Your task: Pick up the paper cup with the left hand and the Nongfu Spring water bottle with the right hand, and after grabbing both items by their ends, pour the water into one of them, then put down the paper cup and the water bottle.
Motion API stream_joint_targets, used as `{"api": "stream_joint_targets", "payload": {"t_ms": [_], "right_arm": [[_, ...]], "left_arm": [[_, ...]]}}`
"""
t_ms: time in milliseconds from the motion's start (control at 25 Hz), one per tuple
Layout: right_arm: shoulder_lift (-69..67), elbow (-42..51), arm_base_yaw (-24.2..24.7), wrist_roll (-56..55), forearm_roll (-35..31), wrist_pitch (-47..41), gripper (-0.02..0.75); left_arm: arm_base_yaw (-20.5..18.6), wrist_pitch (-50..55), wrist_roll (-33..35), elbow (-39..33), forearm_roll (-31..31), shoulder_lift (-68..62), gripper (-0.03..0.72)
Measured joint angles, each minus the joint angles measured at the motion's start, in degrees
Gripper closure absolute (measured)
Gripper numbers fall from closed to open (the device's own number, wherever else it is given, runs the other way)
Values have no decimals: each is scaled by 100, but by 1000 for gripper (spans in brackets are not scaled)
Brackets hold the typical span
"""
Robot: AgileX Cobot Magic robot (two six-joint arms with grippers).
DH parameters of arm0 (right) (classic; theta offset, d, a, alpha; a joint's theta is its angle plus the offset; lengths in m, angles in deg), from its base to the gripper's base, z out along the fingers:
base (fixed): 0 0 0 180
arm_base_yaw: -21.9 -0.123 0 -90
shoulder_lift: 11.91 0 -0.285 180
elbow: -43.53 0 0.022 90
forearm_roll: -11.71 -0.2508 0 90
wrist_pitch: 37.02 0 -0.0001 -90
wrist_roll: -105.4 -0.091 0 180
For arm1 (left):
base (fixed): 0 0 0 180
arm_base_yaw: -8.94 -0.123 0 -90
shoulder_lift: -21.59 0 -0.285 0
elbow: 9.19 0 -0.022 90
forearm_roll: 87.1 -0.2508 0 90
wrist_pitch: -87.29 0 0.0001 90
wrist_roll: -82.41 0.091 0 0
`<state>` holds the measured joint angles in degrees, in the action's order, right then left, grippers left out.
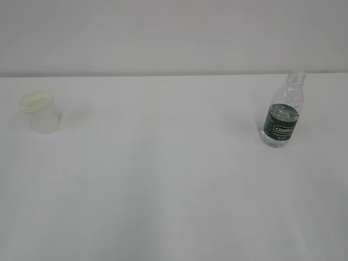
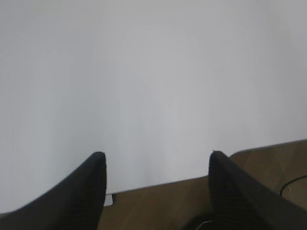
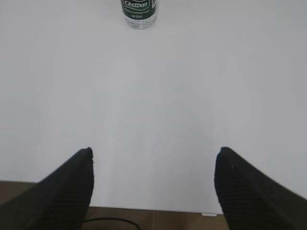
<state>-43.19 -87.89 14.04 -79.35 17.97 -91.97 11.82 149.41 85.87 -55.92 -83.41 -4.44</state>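
White bench [image 1: 174, 179], plain pale wall behind. Paper cup [image 1: 39, 112] upright at far left of exterior view, open rim up, cream inside, nothing touching it. Cestbon water bottle [image 1: 283, 111] upright at far right, capless neck, dark green label band with white lettering, ribbed clear body. Water [image 1: 284, 113] visible inside bottle, level near top of label band. Cup and bottle well apart, bare bench between them. No arms in exterior view.

Left wrist view: left hand [image 2: 157, 163] open, 2 dark fingers [image 2: 81, 191] spread wide, nothing between them. Only bare white bench [image 2: 144, 86] ahead, cup not in this view. Bench near edge below fingertips, brown floor [image 2: 163, 201] beyond it, thin cable [image 2: 293, 183] at lower right.

Right wrist view: right hand [image 3: 154, 158] open, 2 dark fingers [image 3: 67, 191] wide apart, empty. Bottle [image 3: 139, 13] at top edge of view, slightly left of centre, only label and base showing, well apart from fingertips. Bench [image 3: 153, 96] bare between hand and bottle. Bench near edge under fingertips, brown floor [image 3: 158, 219] strip below, dark cable [image 3: 112, 221] at bottom.

Both hands back at near edge of bench, neither touching cup or bottle.
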Motion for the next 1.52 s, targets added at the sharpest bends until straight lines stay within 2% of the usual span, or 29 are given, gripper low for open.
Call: {"api": "stream_joint_targets", "payload": {"t_ms": [320,560,960,1520], "right_arm": [[0,0,0,-13,-32,-123,150],[0,-45,0,-13,-34,-740,151],[133,33,0,-13,-174,-896,151],[1692,33,0,-13,-184,-972,151]], "left_arm": [[0,13,4,0,9,682,270],[0,26,4,0,9,1093,274],[0,39,4,0,9,1764,278],[0,48,4,0,34,1804,277]]}}
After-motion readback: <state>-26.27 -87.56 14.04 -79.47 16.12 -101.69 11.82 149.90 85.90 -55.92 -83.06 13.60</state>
